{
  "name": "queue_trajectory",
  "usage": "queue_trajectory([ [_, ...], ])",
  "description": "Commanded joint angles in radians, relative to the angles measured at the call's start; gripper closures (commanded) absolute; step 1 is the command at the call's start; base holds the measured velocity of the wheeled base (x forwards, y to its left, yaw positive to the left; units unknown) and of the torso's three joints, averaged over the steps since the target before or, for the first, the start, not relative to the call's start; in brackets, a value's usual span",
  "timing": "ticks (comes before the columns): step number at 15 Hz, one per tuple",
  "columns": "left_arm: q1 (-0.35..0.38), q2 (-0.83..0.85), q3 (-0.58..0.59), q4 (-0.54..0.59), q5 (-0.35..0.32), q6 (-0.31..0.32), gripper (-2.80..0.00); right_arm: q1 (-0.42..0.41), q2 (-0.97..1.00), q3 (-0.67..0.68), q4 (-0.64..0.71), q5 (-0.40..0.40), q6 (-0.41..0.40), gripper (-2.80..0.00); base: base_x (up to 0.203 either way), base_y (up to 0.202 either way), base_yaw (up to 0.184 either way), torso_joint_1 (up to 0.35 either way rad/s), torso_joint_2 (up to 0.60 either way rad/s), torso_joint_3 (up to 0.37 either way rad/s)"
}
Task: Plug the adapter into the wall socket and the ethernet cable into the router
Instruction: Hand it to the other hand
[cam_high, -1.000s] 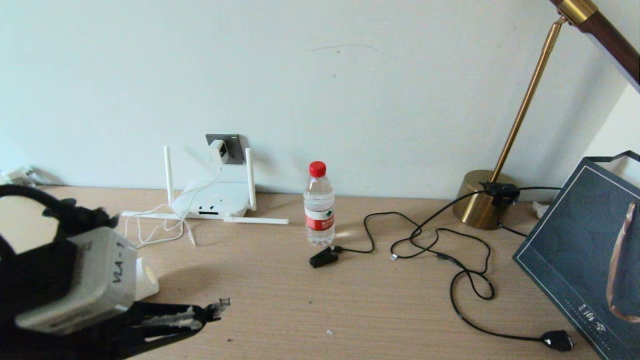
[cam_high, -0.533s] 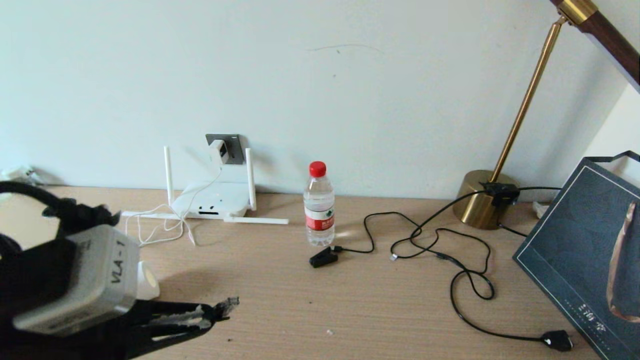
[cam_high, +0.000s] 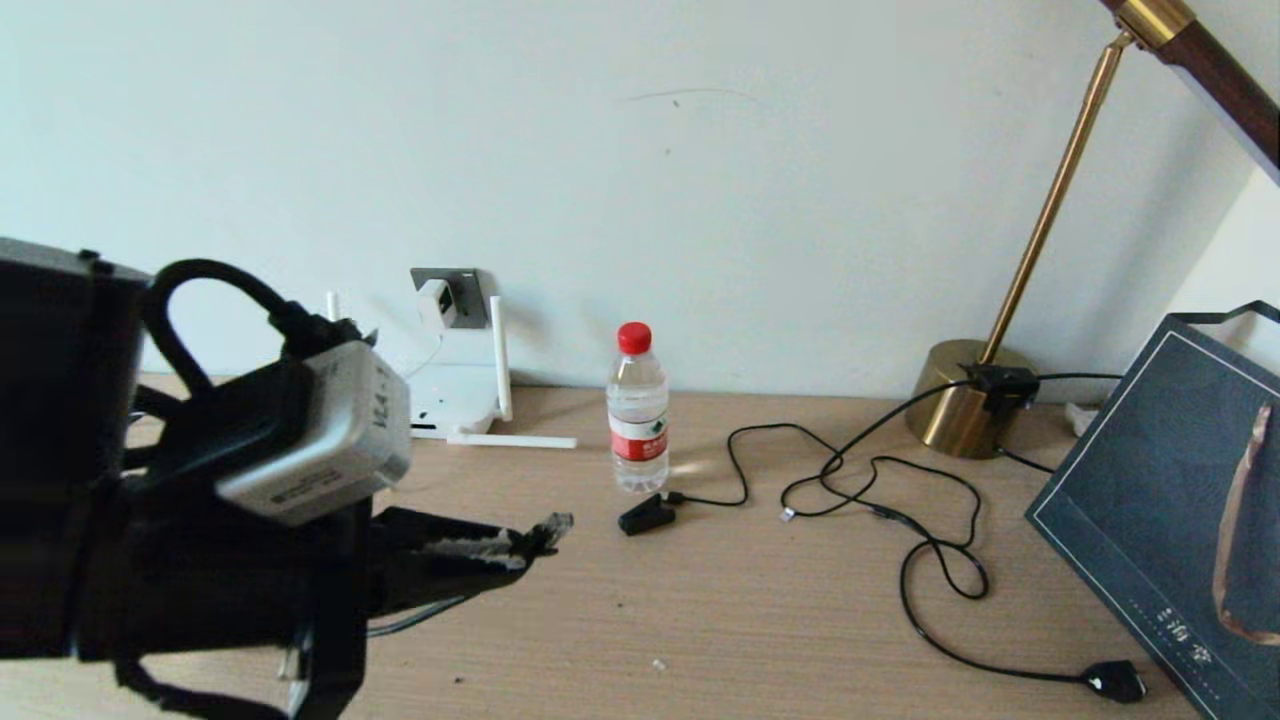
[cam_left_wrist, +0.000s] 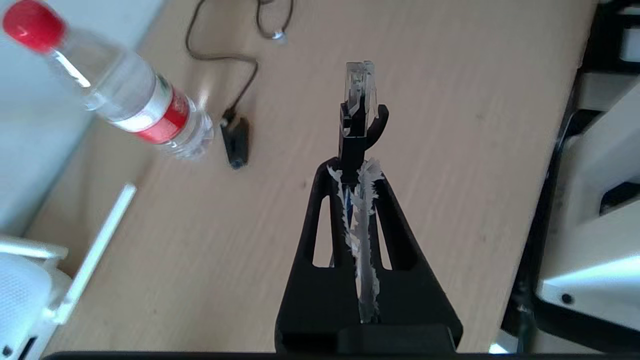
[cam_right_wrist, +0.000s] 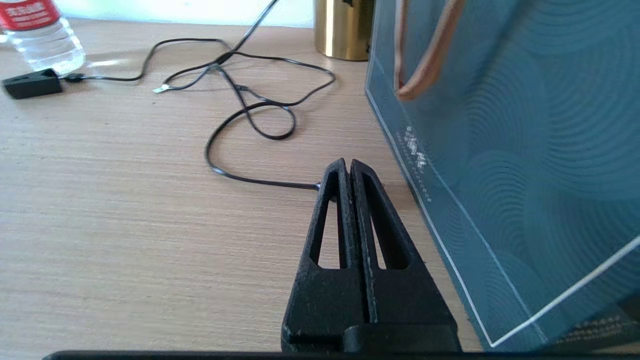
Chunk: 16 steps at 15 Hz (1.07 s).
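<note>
My left gripper (cam_high: 522, 541) hangs over the desk in front of the router, shut on the ethernet cable's black boot. Its clear connector (cam_high: 554, 522) (cam_left_wrist: 360, 85) sticks out past the fingertips (cam_left_wrist: 372, 175), pointing toward the water bottle. The white router (cam_high: 462, 398) stands against the wall, largely hidden behind my left wrist; one edge of it (cam_left_wrist: 20, 295) shows in the left wrist view. The white adapter (cam_high: 436, 301) sits in the dark grey wall socket (cam_high: 468, 288) above the router. My right gripper (cam_right_wrist: 348, 167) is shut and empty, low over the desk beside the blue bag.
A water bottle (cam_high: 638, 410) stands right of the router, with a black clip-end cable (cam_high: 645, 515) at its foot. A lamp cord (cam_high: 930, 560) loops across the desk from the brass lamp base (cam_high: 955, 405). A blue paper bag (cam_high: 1170, 500) fills the right side.
My left arm has risen and swung forward and right with the ethernet connector, from the desk's front left to ahead of the router, which it now mostly covers. Nothing else moved.
</note>
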Motion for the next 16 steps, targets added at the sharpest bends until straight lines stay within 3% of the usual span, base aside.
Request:
queue_trajectory([
  [1, 0.017, 0.043, 0.04, -0.005, 0.039, 0.005, 0.0, 0.0, 0.001, 0.0, 0.001, 0.001, 0.001, 0.0, 0.0, 0.0, 0.0, 0.0, 0.0, 0.0],
  [3, 0.028, 0.054, 0.076, -0.007, 0.114, -0.001, 0.0, 0.0, 0.001, 0.0, 0.0, 0.001, 0.001, 0.0, 0.0, 0.0, 0.0, 0.0, 0.0, 0.0],
  [11, 0.131, 0.292, -0.025, -0.221, 0.103, 0.013, 0.0, 0.001, 0.001, 0.0, -0.003, -0.001, -0.002, 0.0, 0.0, 0.0, 0.0, 0.0, 0.0, 0.0],
  [16, 0.14, 0.268, -0.022, -0.25, 0.107, 0.032, 0.0, 0.0, 0.014, -0.062, 0.016, 0.001, 0.026, 0.0, 0.0, 0.0, 0.0, 0.0, 0.0, 0.0],
])
